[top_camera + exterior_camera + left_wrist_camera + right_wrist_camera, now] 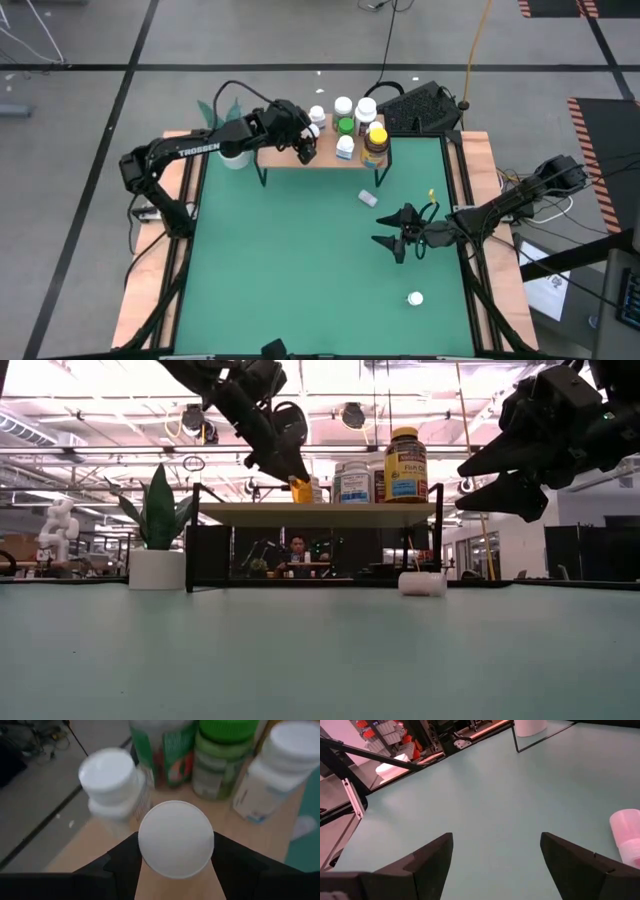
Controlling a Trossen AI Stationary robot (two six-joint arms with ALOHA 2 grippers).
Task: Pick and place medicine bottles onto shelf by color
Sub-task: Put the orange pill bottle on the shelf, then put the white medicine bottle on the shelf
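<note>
Seen from above, the left gripper [305,148] reaches over the left part of the wooden shelf [283,158] at the far edge of the green table [290,270], its jaws clamped on a small bottle. Other medicine bottles stand grouped on the shelf's right part: white-capped ones [342,105], a green-capped bottle [345,126] and an amber bottle with a yellow cap [376,140]. A potted plant [232,155] sits just left of the shelf. One pale bottle [368,198] lies on its side on the mat in front of the shelf, and a white bottle [415,298] stands nearer the front edge. The right gripper [398,229] hovers over the right half of the table, jaws apart and empty.

Low view: the left gripper [290,470] holds an orange bottle [301,490] just above the shelf [315,513]; the amber bottle [405,464] stands to its right. The toppled bottle [422,583] lies beneath the shelf's right end.

Left wrist view: the dark fingers [122,865] grip either side of a white cap [175,838] above the shelf board, with white and green bottles close behind.

Right wrist view: the spread fingers [435,852] frame bare mat, with a pink bottle [626,835] lying off to one side.
</note>
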